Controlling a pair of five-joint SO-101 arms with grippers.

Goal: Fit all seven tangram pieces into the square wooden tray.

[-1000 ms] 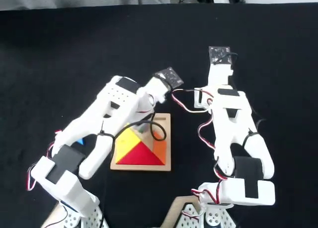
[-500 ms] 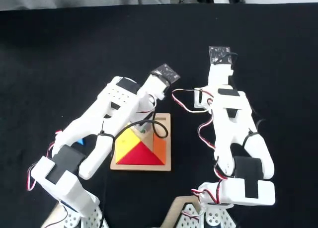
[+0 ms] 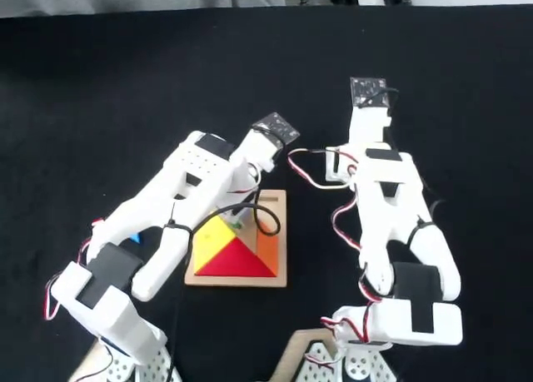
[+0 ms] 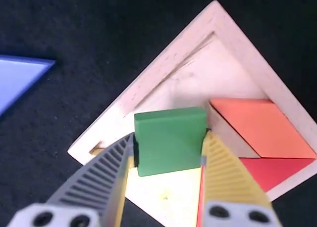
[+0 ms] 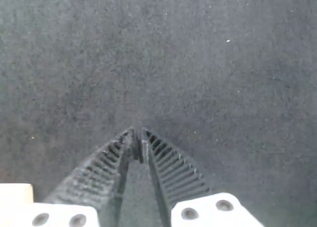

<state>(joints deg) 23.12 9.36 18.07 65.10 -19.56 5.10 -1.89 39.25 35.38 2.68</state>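
Tangram pieces [image 3: 237,257] can be counted at five, on or near one square wooden tray [image 3: 237,280] at the middle of a black table [image 3: 100,107], with two white arms reaching over it. Three pieces lie flat inside the tray: a yellow triangle [image 3: 208,236] on the side toward the left arm, a red triangle [image 3: 241,267] along the near edge, and an orange piece [image 3: 268,247] on the side toward the right arm. The red triangle meets both of the others. A fourth piece, the green square [image 4: 170,139], is pinched by the left claw [image 4: 168,148], with one ribbed finger on each of two opposite sides. It is over the tray at the edge of the yellow triangle, beside a bare patch of tray floor that runs to the far corner. Whether it rests on the floor cannot be told. The fifth, a blue piece [image 4: 17,81], lies on the table outside the tray, off to its left — in the high view it shows partly under the left arm. The right claw [image 5: 136,140] is pressed together and holds nothing, over bare black cloth — its arm stands to the right of the tray and points toward the table's far side.
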